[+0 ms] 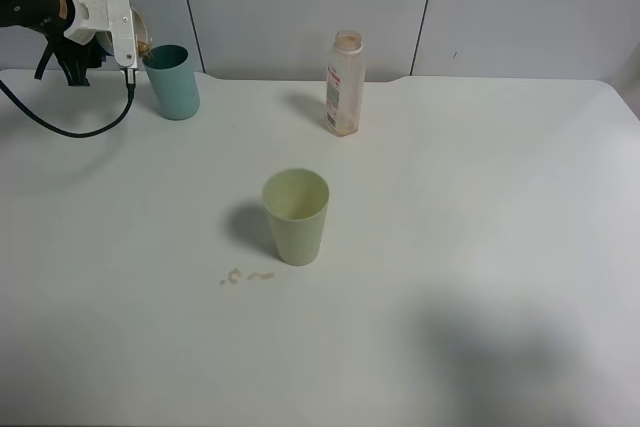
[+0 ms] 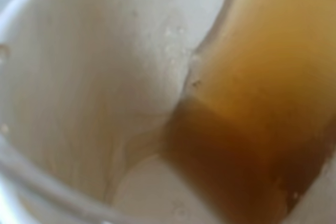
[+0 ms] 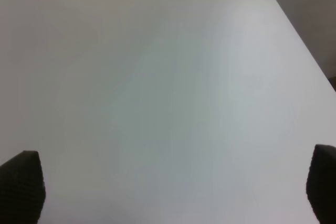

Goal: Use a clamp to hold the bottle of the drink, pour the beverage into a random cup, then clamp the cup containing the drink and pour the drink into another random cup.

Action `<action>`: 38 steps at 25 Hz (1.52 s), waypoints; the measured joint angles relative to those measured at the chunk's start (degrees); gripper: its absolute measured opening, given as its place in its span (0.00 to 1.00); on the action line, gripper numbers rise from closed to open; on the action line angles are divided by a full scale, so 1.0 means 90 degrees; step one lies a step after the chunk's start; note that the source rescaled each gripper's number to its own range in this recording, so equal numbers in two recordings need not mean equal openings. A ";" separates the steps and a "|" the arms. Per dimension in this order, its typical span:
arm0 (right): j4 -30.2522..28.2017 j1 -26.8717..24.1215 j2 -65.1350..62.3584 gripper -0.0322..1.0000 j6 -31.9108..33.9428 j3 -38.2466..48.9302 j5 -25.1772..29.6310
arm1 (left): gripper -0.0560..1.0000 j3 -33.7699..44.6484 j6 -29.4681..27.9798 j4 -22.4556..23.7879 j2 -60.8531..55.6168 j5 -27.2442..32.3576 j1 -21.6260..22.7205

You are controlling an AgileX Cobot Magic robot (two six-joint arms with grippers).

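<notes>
Exterior high view: a white table (image 1: pixel 450 247) is seen, with the left gripper (image 1: pixel 118 39) raised above its far left corner.
Left fingers: closed on a short cup with a clear plastic rim (image 2: pixel 79 103), which is tipped toward the plain teal-green plastic tumbler (image 1: pixel 172 81); only a sliver of the cup is visible from above.
Beverage: thin brown, tea-coloured liquid (image 2: pixel 252 103) is pooled against the lowered side of the tipped cup in the left wrist view; whether it is reaching the tumbler cannot be told.
Teal tumbler position: upright near the far left corner, just beside the gripper.
Bottle: the small clear plastic bottle with a red-and-white label (image 1: pixel 344 83) stands uncapped near the far edge, around the middle, nearly drained.
Other cup: a pale yellow-green tumbler (image 1: pixel 296 215) stands toward the table's centre, with small brown drops (image 1: pixel 245 276) on the surface near it.
Right fingers: the black pads (image 3: pixel 21 184) are spread wide over bare table, holding nothing.
Risk: liquid could be spilled past the tumbler's rim if the tilt is increased too quickly or the cup's lip is not kept over the opening; the light tumbler could also be knocked over by the gripper.
</notes>
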 joint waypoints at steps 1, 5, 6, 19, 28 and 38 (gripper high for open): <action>0.0000 0.0000 0.0000 1.00 0.0000 0.0000 0.0000 | 0.06 -0.0014 0.0013 -0.0019 0.0000 0.0000 0.0000; 0.0000 0.0000 0.0000 1.00 0.0000 0.0000 0.0000 | 0.06 -0.0235 0.0026 -0.0046 0.0038 0.0000 -0.0005; 0.0000 0.0000 0.0000 1.00 0.0000 0.0000 0.0000 | 0.06 -0.0285 0.0026 -0.0048 0.0056 0.0008 -0.0020; 0.0000 0.0000 0.0000 1.00 0.0000 0.0000 0.0000 | 0.06 -0.0590 0.0195 -0.0074 0.0300 0.0162 -0.0211; 0.0000 0.0000 0.0000 1.00 0.0000 0.0000 0.0000 | 0.06 -0.0596 0.0259 0.0037 0.0300 0.0195 -0.0211; 0.0000 0.0000 0.0000 1.00 0.0000 0.0000 0.0000 | 0.06 -0.0634 0.0736 0.0119 0.0300 0.0275 -0.0211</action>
